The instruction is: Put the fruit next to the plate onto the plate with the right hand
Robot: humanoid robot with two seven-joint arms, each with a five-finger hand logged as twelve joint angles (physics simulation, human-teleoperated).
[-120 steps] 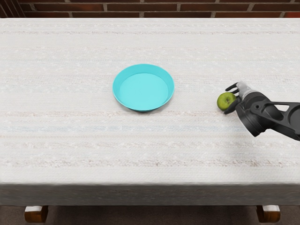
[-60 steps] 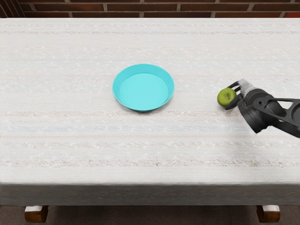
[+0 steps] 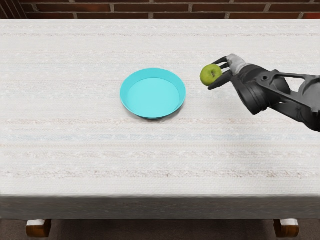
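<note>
right hand [image 3: 226, 71] gripping green apple [image 3: 211, 74], beside plate [image 3: 152, 93]

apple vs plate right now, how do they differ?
Colour: the apple is green, the plate cyan. Shape and size: the apple is a small ball, the plate a much wider shallow dish. State: the apple is gripped by the right hand, right of the plate and apart from it; the plate lies empty on the table. Shared: both have round outlines.

No readable text, label, brand or number is being displayed on the apple [image 3: 211, 74] in the right hand [image 3: 232, 70] or anywhere around it.
</note>
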